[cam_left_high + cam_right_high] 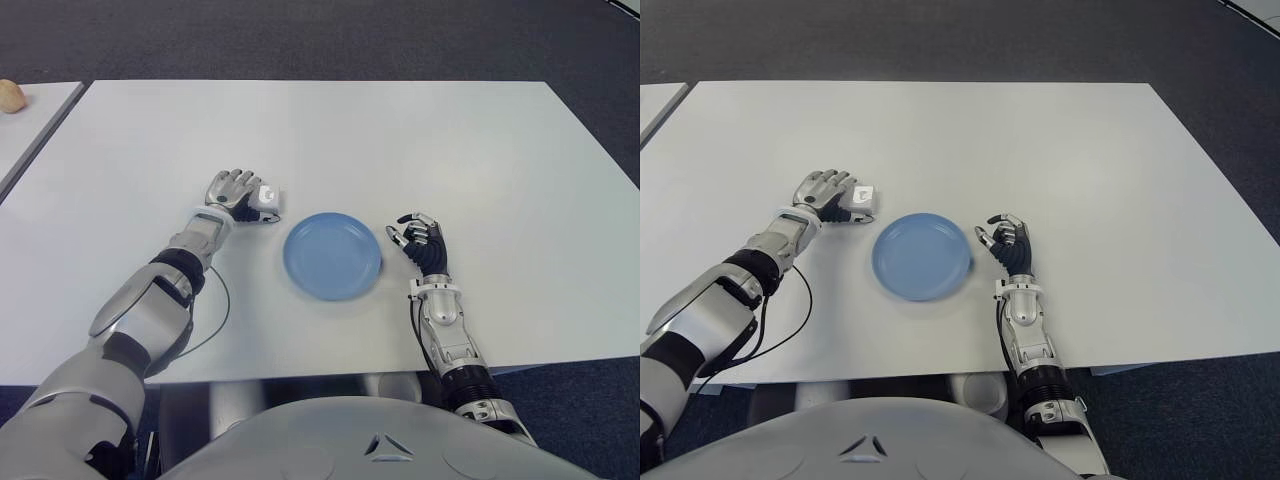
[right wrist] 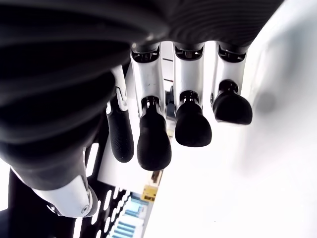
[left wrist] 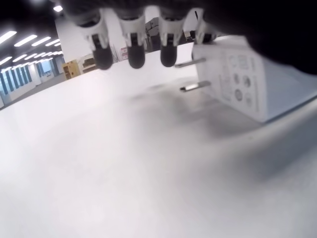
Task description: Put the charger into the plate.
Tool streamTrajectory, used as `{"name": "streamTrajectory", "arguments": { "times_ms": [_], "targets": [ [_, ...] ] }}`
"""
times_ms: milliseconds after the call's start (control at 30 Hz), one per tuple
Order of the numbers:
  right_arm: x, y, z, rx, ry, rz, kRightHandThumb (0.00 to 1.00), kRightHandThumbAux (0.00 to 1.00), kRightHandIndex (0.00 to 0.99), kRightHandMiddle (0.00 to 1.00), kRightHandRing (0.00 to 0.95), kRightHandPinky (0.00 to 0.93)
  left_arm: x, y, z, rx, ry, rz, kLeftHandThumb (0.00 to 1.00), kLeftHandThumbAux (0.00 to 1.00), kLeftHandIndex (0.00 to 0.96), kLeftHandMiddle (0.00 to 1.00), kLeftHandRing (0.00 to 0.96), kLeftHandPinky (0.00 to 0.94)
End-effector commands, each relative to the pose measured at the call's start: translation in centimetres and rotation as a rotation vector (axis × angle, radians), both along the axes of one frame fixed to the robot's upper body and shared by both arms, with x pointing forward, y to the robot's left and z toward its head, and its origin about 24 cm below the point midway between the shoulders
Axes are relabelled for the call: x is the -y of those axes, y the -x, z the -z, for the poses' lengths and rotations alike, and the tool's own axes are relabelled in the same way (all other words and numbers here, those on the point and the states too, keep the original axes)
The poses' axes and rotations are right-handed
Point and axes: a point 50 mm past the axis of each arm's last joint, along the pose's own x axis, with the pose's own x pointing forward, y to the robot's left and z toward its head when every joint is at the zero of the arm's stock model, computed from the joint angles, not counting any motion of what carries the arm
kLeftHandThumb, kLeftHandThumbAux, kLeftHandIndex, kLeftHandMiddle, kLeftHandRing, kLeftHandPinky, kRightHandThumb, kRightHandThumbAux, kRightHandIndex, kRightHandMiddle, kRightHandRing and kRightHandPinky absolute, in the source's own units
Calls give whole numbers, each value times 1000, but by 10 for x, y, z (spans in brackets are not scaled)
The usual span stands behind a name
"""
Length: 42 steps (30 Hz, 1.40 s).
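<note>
The left hand [image 1: 237, 195] is sitting on the white surface [image 1: 400, 140], just to the left of the blue plate [image 1: 332, 256], and it is open around the white charger [image 1: 266, 199], not yet gripping it. Its fingers are spread beside the charger, and the charger is sticking out from the hand on the side that is facing the plate. In the left wrist view the charger [image 3: 250, 82] is showing two metal pins, which are pointing out level over the surface, and three dark fingertips [image 3: 133, 54] are hanging in a row beside it; the lower edge of the charger is appearing to touch the surface or to be very close above it, and I cannot tell which. The charger is lying outside the plate, just beside the far left part of the rim. The plate is standing in the middle between the two hands and nothing is lying in it. The right hand [image 1: 420, 240] is showing just to the right of the plate, with its fingers half bent and relaxed and with nothing inside them; in the right wrist view its black fingertips [image 2: 190, 124] are hanging free. At the far left, on a second surface, a small pale round object [image 1: 10, 96] is lying.
</note>
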Motion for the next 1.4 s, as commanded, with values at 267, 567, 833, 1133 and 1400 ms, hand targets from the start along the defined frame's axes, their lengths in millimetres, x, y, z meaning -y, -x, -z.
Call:
{"name": "streamTrajectory", "arguments": {
  "times_ms": [267,567,833,1133,1400],
  "targets": [
    [0,1,4,-36,3,6,701,731,436,767,784,798,-9,24,30,-132,43,-96,791,497,137,252,249,291],
    [2,0,6,-44,7,-1,699,733,435,752,771,778,-11,23,26,-119,144,-123,839,655,384,524,630,657],
    [1,0,6,-43,-9,0,699,734,435,747,766,779,-11,23,27,-185,188,-152,846,665,402,533,757,783],
    [0,0,3,-25,-4,6,701,731,435,759,781,809,-11,21,25,-209,225,-188,846,670,396,531,822,796],
    [0,-1,3,-22,-5,6,703,730,434,766,786,811,-11,20,24,-188,239,-193,845,671,393,531,835,803]
  ]
}}
